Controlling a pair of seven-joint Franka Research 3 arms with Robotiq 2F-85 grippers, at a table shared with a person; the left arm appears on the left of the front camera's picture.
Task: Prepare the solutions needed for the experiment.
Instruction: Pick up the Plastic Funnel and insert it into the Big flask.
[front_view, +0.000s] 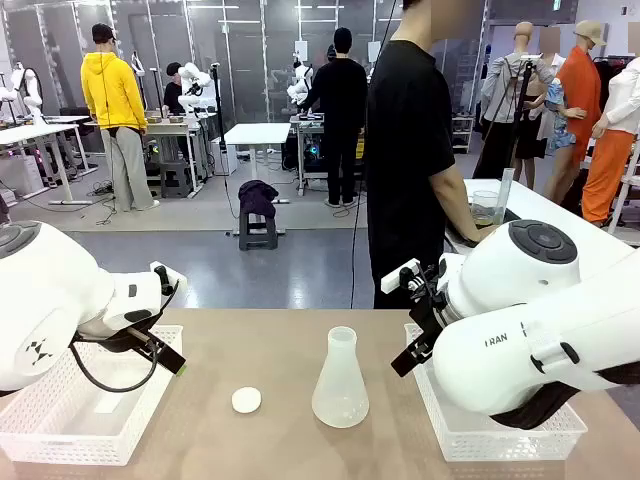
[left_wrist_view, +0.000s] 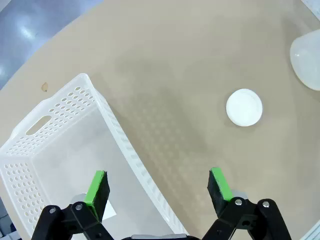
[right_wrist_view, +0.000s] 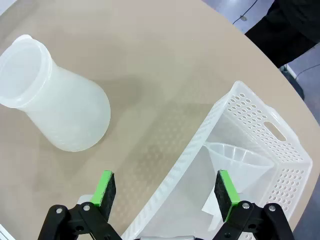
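While left hand gapes, flask stands upright

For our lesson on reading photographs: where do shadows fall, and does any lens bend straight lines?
Left wrist view: the left basket throws a dotted shadow on the table. Right wrist view: soft shadow beside the flask, table edge bowed. Front view: even light.

flask upright (translucent) | funnel in basket | gripper jaws spread
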